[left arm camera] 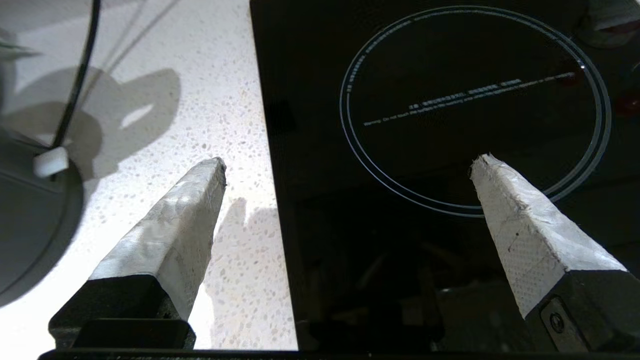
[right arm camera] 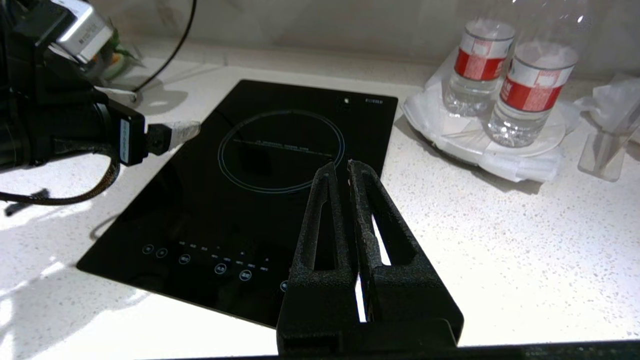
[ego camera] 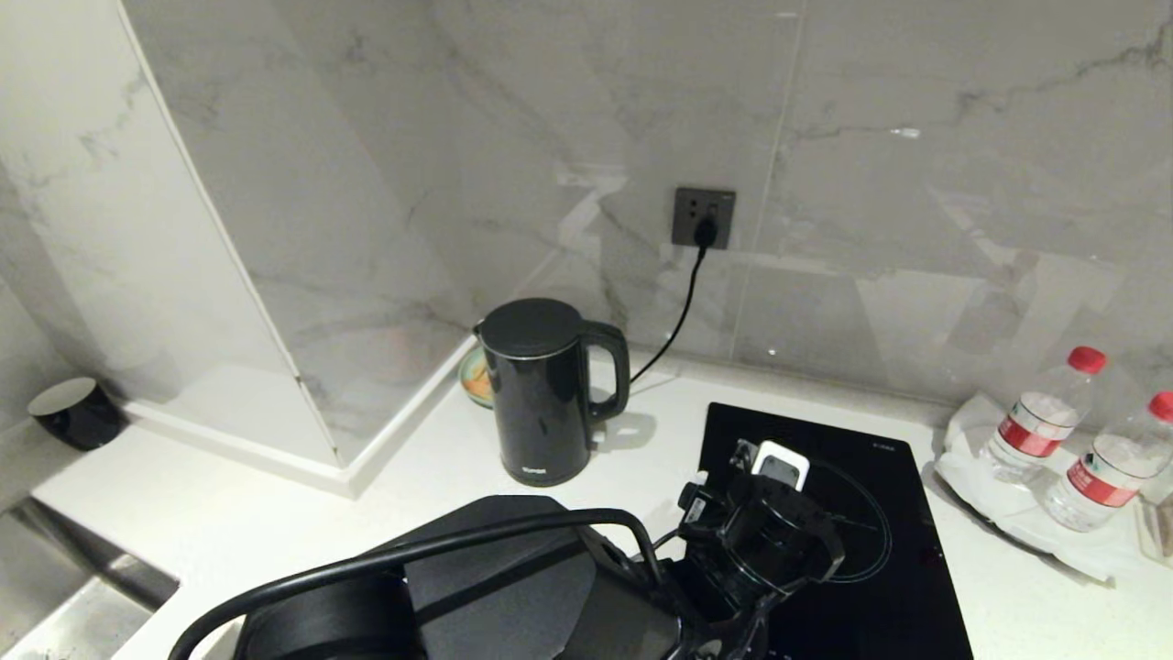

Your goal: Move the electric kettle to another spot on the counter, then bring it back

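The electric kettle [ego camera: 542, 390], tall and glossy black with its loop handle turned right, stands upright on the white speckled counter [ego camera: 229, 522] near the wall corner. My left arm's wrist [ego camera: 761, 541] hangs over the near left part of the cooktop, to the right of the kettle and nearer to me. In the left wrist view my left gripper [left arm camera: 347, 165] is open wide and empty, one taped finger [left arm camera: 200, 195] over the counter [left arm camera: 200, 75], the other over the black glass. The kettle's lower part is at the left edge of that view; its shadow shows too. My right gripper [right arm camera: 340, 167] is shut and empty by the cooktop's front right edge.
A black glass cooktop [ego camera: 871, 513] lies right of the kettle. The kettle's grey round base [left arm camera: 30, 215] with a cord lies beside the left finger. Two water bottles [ego camera: 1045, 426] stand on a white tray at far right. A small black cup [ego camera: 78, 412] and a sink [ego camera: 55, 587] are at left.
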You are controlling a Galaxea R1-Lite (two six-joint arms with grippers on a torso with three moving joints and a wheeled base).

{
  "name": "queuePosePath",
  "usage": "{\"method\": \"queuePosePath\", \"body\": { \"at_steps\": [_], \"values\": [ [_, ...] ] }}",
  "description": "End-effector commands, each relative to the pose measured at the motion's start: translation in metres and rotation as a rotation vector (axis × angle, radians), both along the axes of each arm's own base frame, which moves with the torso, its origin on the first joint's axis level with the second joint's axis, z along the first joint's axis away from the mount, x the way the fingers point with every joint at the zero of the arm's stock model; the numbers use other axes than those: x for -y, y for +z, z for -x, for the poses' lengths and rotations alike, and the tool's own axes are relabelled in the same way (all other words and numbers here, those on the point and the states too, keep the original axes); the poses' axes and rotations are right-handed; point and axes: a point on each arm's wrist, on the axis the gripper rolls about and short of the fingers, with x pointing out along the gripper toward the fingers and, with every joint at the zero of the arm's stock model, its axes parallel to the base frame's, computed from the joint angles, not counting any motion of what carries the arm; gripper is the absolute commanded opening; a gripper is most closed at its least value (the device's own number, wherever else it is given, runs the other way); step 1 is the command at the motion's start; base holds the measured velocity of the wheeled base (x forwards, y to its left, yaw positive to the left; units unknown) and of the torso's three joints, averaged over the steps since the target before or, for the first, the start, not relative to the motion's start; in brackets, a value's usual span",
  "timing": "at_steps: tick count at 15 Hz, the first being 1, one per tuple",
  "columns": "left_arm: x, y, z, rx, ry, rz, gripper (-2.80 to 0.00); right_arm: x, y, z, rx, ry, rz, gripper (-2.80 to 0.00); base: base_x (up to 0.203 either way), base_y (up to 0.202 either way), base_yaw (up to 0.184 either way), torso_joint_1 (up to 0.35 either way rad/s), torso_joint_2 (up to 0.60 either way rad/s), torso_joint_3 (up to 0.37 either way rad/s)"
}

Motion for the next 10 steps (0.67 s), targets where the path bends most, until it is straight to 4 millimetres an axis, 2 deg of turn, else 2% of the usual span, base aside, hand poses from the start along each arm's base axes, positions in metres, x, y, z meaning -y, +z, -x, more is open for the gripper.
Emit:
{"method": "queuePosePath", "body": {
  "at_steps": [1, 4, 7, 10],
  "values": [
    [-0.001, 0.005, -0.001, 0.007, 0.005, 0.011, 0.00, 0.000, 0.000, 0.000, -0.001, 0.000, 0.001, -2.80, 0.000, 0.000, 0.000, 0.002, 0.00, -0.205],
    [-0.004, 0.000, -0.009, 0.018, 0.020, -0.003, 0.00, 0.000, 0.000, 0.000, -0.001, 0.000, 0.001, -2.80, 0.000, 0.000, 0.000, 0.000, 0.00, -0.161],
    [-0.001, 0.002, -0.011, 0.075, 0.002, 0.006, 0.00, 0.000, 0.000, 0.000, -0.001, 0.000, 0.001, -2.80, 0.000, 0.000, 0.000, 0.003, 0.00, -0.032],
    [0.007, 0.004, -0.035, 0.089, 0.030, 0.009, 0.00, 0.000, 0.000, 0.000, -0.001, 0.000, 0.001, -2.80, 0.000, 0.000, 0.000, 0.000, 0.00, 0.000]
  ]
}}
